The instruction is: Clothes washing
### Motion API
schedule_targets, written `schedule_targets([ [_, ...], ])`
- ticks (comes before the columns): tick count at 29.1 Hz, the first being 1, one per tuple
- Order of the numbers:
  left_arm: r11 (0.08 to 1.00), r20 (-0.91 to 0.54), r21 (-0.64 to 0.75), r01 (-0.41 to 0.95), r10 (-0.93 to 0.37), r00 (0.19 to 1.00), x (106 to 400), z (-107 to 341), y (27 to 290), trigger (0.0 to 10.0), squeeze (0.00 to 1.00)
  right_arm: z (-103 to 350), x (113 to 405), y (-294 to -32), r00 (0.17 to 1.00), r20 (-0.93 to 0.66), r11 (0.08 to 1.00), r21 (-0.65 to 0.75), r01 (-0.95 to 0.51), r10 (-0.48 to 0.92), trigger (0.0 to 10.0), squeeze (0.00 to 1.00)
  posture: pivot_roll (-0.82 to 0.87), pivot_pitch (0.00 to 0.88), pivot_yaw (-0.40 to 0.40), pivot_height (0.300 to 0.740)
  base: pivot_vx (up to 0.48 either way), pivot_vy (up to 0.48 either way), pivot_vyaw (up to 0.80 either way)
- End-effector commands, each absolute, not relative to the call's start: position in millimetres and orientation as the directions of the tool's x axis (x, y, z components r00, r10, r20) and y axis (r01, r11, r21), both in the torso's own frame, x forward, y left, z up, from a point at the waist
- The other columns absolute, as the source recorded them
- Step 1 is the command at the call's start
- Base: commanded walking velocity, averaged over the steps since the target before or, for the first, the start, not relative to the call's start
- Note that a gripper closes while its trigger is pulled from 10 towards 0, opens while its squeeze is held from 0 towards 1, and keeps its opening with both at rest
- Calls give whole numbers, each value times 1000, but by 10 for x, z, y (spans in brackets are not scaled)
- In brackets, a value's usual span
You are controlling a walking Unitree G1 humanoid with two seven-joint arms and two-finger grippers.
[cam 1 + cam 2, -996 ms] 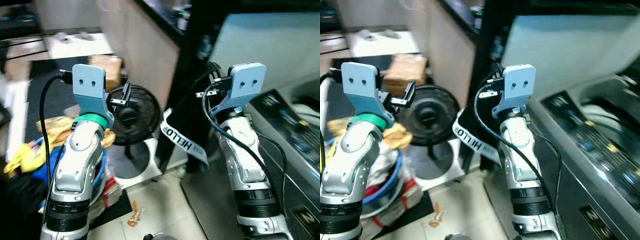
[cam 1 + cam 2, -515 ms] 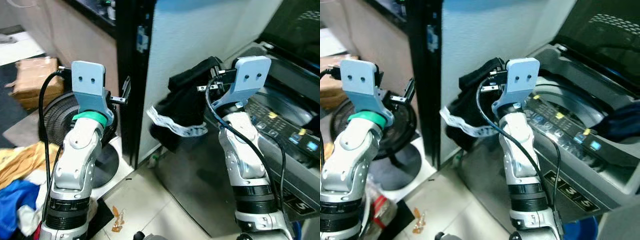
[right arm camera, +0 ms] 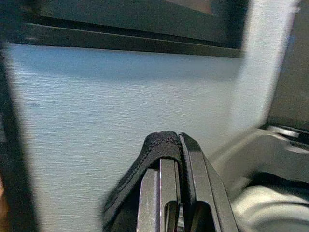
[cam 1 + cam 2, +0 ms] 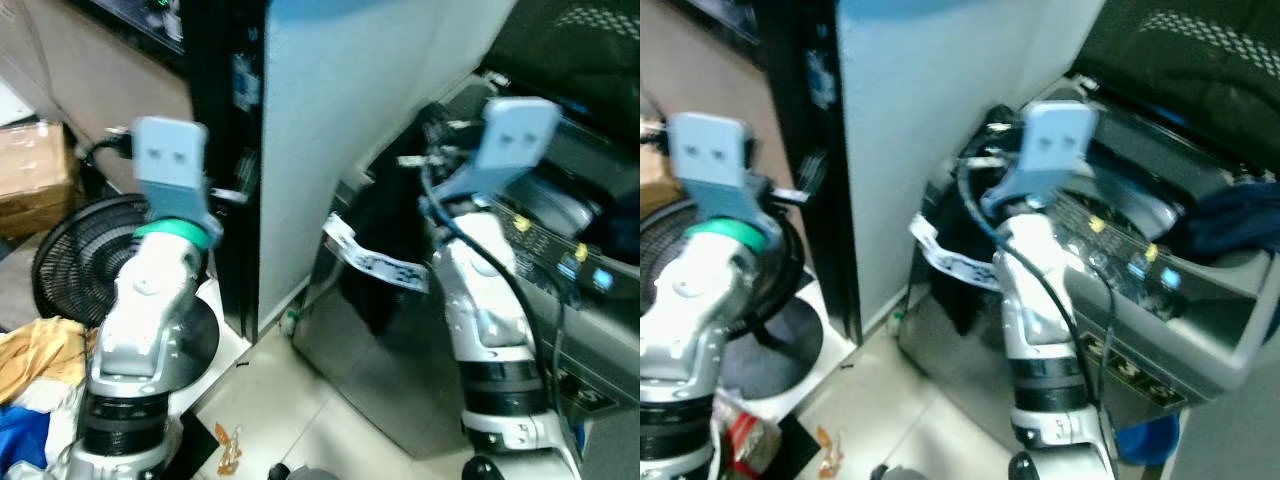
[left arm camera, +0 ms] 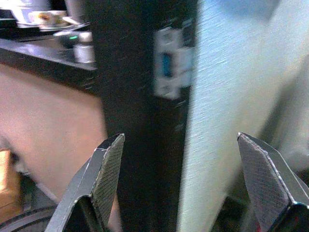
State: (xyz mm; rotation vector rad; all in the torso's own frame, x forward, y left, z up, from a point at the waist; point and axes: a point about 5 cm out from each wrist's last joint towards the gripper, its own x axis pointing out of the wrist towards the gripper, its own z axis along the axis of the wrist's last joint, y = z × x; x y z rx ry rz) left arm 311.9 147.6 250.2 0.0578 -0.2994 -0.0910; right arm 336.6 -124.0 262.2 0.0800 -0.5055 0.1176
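Black garment (image 4: 385,250) hangs pinched in right end effector (image 3: 174,159); left end effector (image 5: 188,179) released.

You're looking at soft indoor light w/ a cool blue cast on the pale wall panel (image 4: 330,110), deepest toward its top. Both head views are motion-blurred; the blue wrist plates smear worst, and the washer's control panel (image 4: 1120,260) shows only as fuzzy coloured dots. Dark garment (image 4: 385,250) reads as near-solid black, no fold detail; its white band (image 4: 375,262) has illegible print. Floor tile is evenly lit, shadow under the fan (image 4: 75,255). Left wrist view: streaky blur, fingertips (image 5: 108,171) sharper than the bkgd. Right wrist view: fingers (image 3: 169,193) dark and sharp, wall texture smeared sideways.
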Motion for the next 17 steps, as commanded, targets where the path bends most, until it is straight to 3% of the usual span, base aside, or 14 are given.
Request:
schedule_targets([
  [1, 992, 284, 77, 98, -116, 952, 3117, 2487, 1432, 10000, 0, 2632, 3365, -1269, 868, 490, 990, 61, -124, 79, 10000, 0, 41, 4, -51, 740, 0, 0, -800],
  [17, 992, 287, 82, 95, -115, 951, 3122, 2496, 1445, 10000, 0, 2637, 3381, -1250, 869, 488, 989, 70, -131, 81, 10000, 0, 49, 0, -48, 740, 0, 0, -800],
])
